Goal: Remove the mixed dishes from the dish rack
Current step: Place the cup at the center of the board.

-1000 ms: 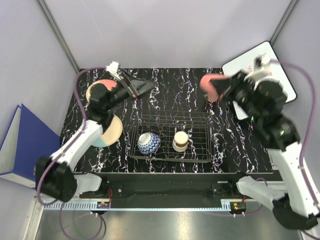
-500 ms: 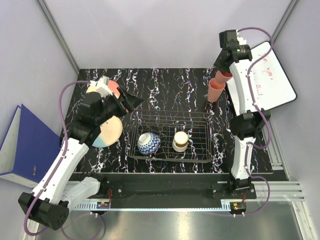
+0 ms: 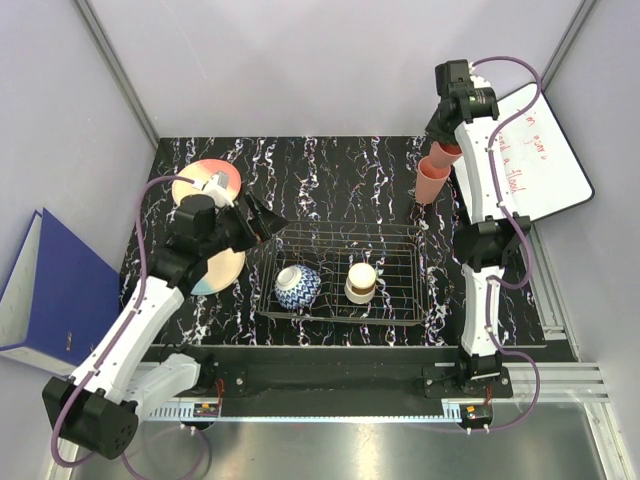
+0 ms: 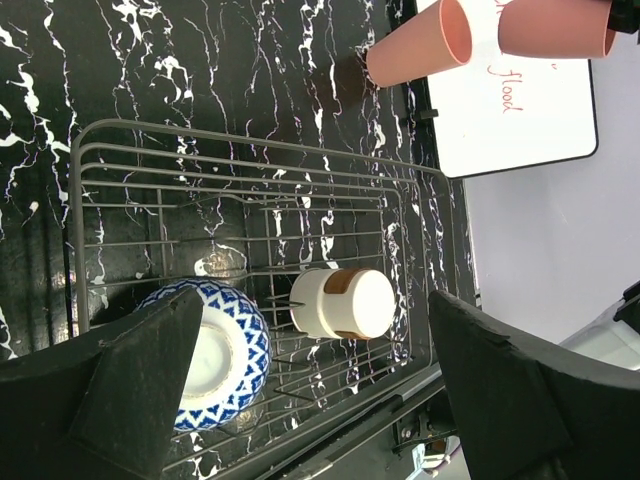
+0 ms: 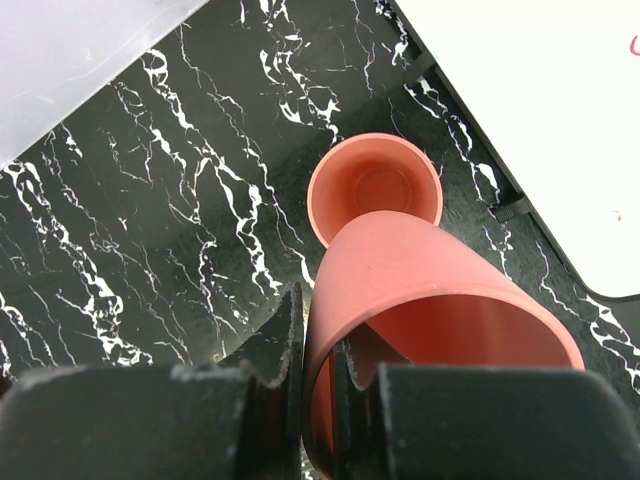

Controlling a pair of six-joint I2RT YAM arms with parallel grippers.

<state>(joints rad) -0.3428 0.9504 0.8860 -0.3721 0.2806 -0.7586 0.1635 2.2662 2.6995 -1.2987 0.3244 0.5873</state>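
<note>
Pink cup (image 5: 430, 290) hangs pinched by its rim in the R gripper (image 5: 318, 345), over a 2nd pink cup (image 5: 375, 185) at the far right. It should go straight down & nest softly. L gripper (image 3: 265, 215), wide open, hovers by the dish rack (image 3: 340, 232); bowl (image 3: 298, 286) & cream cup (image 3: 361, 282) sit inside. Vs before, L arm is nearer the rack.

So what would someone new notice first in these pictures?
Probably the pink cup pinched by its wall in the right arm's jaws, over a second pink cup standing at the far right of the table beside the whiteboard. Then the wire dish rack in the middle, holding just a blue-and-white bowl and a cream cup, the left arm's open jaws near its left end.
</note>
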